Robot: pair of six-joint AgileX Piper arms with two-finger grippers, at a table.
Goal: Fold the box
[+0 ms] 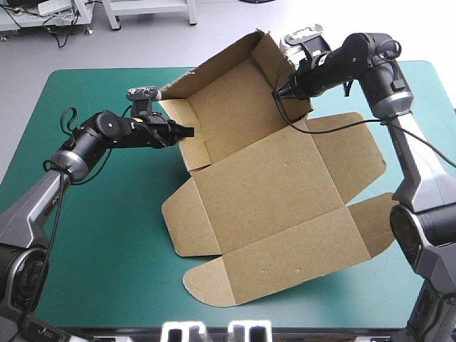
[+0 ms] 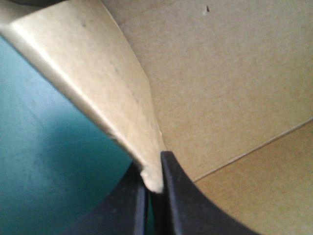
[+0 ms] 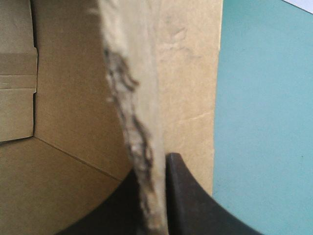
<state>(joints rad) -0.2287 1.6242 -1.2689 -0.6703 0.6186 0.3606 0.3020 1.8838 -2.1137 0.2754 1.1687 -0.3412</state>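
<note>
The brown box of cut cardboard (image 1: pixel 271 192) is held up at a tilt over the middle of the teal-green table cover (image 1: pixel 107 235), its far part raised into walls, with the black-fingered left gripper (image 1: pixel 187 131) and the right gripper (image 1: pixel 281 91) each clamped on a side wall.

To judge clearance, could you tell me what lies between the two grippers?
In the high view, only the box: its raised panel spans from the left gripper to the right gripper, each shut on a wall.

Left arm (image 1: pixel 35 203), right arm (image 1: pixel 420 164): grey links, black joints, black curved jaws.
</note>
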